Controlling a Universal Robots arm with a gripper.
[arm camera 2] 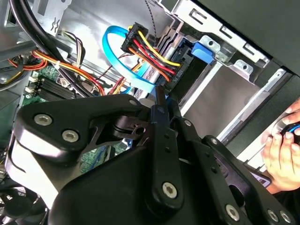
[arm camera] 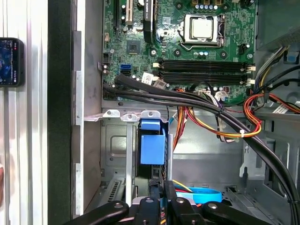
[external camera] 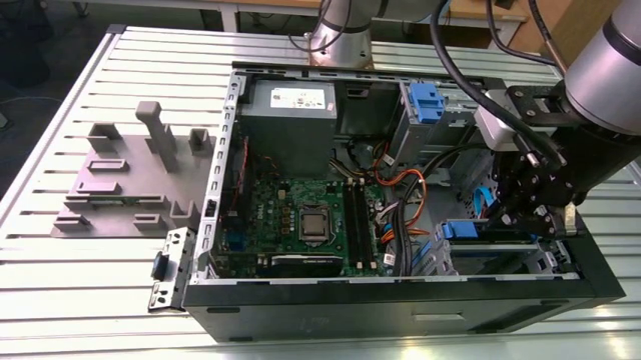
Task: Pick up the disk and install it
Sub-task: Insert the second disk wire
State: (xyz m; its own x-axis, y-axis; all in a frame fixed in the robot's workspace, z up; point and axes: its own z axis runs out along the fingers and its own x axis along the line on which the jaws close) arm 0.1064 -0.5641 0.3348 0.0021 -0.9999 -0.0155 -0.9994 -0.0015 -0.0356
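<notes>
One claw (external camera: 531, 225), fingers narrow, is shut beside the disk (external camera: 488, 234) at the exterior view's lower right; the second wrist view adds a hand (arm camera 2: 281, 157) at right.

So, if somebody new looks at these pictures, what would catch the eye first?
Probably the open computer case on the slatted metal table, its green circuit board bare. Next, the black gripper reaching into the case's corner at the exterior view's right, down at the disk in its blue frame.
</notes>
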